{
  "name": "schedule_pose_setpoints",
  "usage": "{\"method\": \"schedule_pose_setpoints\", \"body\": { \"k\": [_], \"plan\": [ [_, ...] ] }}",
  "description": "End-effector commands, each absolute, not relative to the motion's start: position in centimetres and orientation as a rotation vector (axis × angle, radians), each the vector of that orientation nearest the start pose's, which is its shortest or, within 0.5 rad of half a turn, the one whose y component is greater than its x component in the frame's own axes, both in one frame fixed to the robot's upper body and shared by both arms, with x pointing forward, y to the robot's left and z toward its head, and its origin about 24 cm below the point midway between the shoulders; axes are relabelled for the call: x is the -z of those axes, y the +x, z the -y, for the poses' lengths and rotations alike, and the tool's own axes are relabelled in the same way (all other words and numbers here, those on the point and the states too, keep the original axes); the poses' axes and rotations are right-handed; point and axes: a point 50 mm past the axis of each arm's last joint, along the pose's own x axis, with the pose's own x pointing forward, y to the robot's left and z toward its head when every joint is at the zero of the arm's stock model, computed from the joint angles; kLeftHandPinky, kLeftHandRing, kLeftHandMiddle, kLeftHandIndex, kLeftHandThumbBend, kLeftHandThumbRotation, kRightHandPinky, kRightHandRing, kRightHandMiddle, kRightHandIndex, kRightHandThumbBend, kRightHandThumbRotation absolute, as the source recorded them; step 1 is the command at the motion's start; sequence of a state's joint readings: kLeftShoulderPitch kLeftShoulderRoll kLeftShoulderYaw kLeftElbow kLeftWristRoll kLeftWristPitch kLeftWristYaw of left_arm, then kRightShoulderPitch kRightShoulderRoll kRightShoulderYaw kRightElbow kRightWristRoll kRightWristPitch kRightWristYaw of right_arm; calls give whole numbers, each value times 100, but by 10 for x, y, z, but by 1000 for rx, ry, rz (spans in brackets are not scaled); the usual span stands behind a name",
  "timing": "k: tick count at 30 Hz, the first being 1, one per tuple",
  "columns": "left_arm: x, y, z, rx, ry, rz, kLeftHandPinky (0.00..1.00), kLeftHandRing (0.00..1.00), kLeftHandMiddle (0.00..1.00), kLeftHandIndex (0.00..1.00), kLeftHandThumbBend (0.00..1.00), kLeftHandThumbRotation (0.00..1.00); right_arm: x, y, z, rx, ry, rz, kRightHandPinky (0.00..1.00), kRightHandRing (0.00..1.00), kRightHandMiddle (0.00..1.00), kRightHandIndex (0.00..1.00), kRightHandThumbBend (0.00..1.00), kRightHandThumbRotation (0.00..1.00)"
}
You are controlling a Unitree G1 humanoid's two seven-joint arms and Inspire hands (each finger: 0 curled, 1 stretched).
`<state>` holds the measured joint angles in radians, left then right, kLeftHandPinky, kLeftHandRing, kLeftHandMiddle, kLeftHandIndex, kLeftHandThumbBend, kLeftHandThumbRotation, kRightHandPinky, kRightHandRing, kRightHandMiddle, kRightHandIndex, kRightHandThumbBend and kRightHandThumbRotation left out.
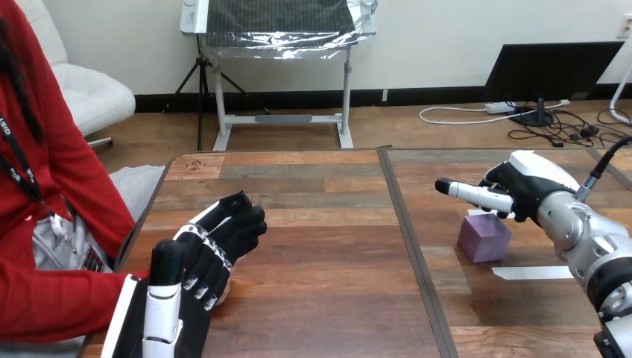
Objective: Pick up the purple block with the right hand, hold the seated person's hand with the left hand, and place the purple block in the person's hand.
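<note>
Rightward on the table [335, 253], a pale, cubic purple block [484, 237] rests beneath the spread right hand [522, 188].

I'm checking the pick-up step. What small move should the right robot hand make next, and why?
Probably lower the right robot hand onto the purple block and close round it. The block sits on the table just beneath that hand, not gripped, while the left robot hand stays mostly open near the person's hand.
</note>
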<state>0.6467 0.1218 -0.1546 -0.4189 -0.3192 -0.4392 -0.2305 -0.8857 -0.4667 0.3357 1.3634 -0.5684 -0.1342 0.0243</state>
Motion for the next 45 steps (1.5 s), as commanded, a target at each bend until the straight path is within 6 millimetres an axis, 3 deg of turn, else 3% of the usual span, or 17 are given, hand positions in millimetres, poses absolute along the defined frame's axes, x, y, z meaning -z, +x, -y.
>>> {"method": "schedule_pose_setpoints", "body": {
  "k": [1,6,18,30,35,45],
  "plan": [
    [-74,133,-154,169,-236,312,85,81,78,77,54,100,-75,381,246,-97,-1126,-320,48,54,59,59,80,96],
    [-74,133,-153,167,-239,309,85,81,78,77,54,100,-78,382,247,-78,-1110,-291,40,46,51,54,82,95],
    [-72,133,-152,171,-239,306,85,81,78,77,55,100,-87,384,247,-46,-1065,-217,40,45,50,50,85,95],
    [-71,132,-152,169,-243,307,86,81,78,77,55,100,-87,384,248,-49,-1076,-224,33,42,48,58,91,98],
    [-71,132,-152,170,-243,306,86,81,78,77,55,100,-85,384,249,-66,-1106,-251,37,49,54,65,93,99],
    [-71,132,-152,168,-246,303,86,81,78,77,55,100,-79,382,250,-121,-1111,-368,59,72,76,78,93,98]
  ]
}}
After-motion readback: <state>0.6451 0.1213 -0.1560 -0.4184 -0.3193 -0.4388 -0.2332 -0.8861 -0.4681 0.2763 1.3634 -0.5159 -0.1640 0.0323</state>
